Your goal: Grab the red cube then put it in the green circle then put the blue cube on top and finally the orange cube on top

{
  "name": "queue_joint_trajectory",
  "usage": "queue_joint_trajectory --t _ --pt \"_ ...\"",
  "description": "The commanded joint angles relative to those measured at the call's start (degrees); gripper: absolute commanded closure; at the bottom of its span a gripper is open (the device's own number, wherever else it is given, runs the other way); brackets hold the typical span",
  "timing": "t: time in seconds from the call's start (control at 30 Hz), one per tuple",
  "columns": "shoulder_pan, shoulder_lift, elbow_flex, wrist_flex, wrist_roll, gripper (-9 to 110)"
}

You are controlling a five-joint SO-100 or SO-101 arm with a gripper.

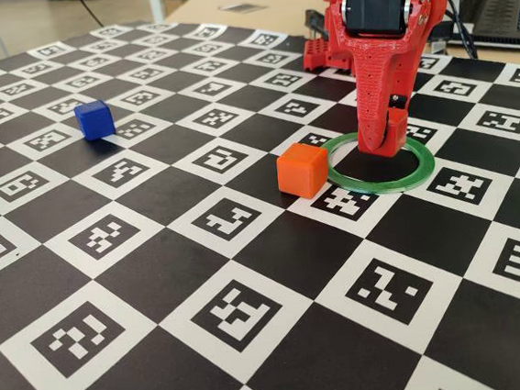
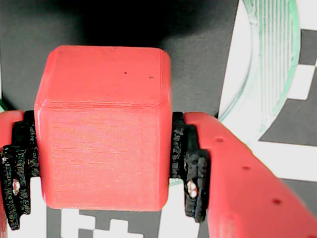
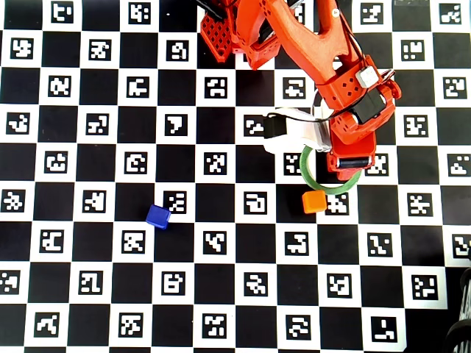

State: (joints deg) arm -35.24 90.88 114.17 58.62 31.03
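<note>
In the fixed view my claw (image 1: 385, 137) reaches down inside the green ring (image 1: 421, 168), its tips low over the dark opening. The red cube (image 1: 397, 125) shows only as a sliver between my fingers, and I cannot tell whether it touches the board (image 1: 250, 279). The orange cube (image 1: 302, 171) sits just outside the ring on its left, against the rim. The blue cube (image 1: 94, 119) lies well apart, far left.

In the wrist view my black pads (image 2: 190, 168) press both sides of the red cube (image 2: 104, 129), so I am clamped on it. The ring (image 2: 270, 59) curves away at upper right, so I judge the cube is inside the ring, offset from that arc.

From overhead my arm covers the cube. The ring (image 3: 307, 173) peeks out beneath my wrist, with the orange cube (image 3: 314, 201) just below it and the blue cube (image 3: 157, 216) off to the left. I judge the next move is straight down and release.
</note>
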Motion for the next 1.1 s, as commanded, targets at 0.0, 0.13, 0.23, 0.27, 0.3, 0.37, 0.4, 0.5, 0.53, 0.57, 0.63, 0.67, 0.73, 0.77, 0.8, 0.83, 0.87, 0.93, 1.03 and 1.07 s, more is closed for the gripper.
queue_joint_trajectory --t 0.0,0.13,0.23,0.27,0.3,0.37,0.4,0.5,0.53,0.57,0.63,0.67,0.73,0.77,0.8,0.83,0.87,0.93,1.03,1.07 --pt "0.4 1.9 -0.1 -1.0 -0.6 92" --pt "0.2 1.9 0.5 -1.5 -1.7 92" --pt "0.3 1.8 0.7 -1.6 -2.1 92" --pt "0.3 1.6 0.7 -1.6 -2.2 92" --pt "0.4 1.5 0.8 -1.8 -2.3 92" --pt "0.7 1.3 0.8 -2.1 -2.4 92" --pt "0.8 1.2 0.8 -2.2 -2.5 92" --pt "0.9 0.9 0.8 -2.5 -2.6 92" --pt "1.0 0.7 0.8 -2.6 -2.6 92" --pt "1.0 0.5 0.8 -2.8 -2.6 92" --pt "1.1 0.3 0.8 -3.2 -2.6 92" --pt "1.1 0.1 0.8 -3.4 -2.8 92" --pt "1.1 -0.1 0.8 -3.6 -3.1 92" --pt "1.1 -0.2 0.8 -3.6 -3.3 92" --pt "1.3 -0.4 0.8 -3.6 -3.3 92" --pt "1.4 -0.5 0.8 -3.6 -3.3 92" --pt "1.6 -0.6 0.8 -3.6 -3.3 92" --pt "1.8 -0.6 0.9 -3.6 -3.5 92" --pt "1.9 -0.7 0.9 -3.3 -3.7 92" --pt "1.9 -0.7 1.0 -3.3 -3.8 92"
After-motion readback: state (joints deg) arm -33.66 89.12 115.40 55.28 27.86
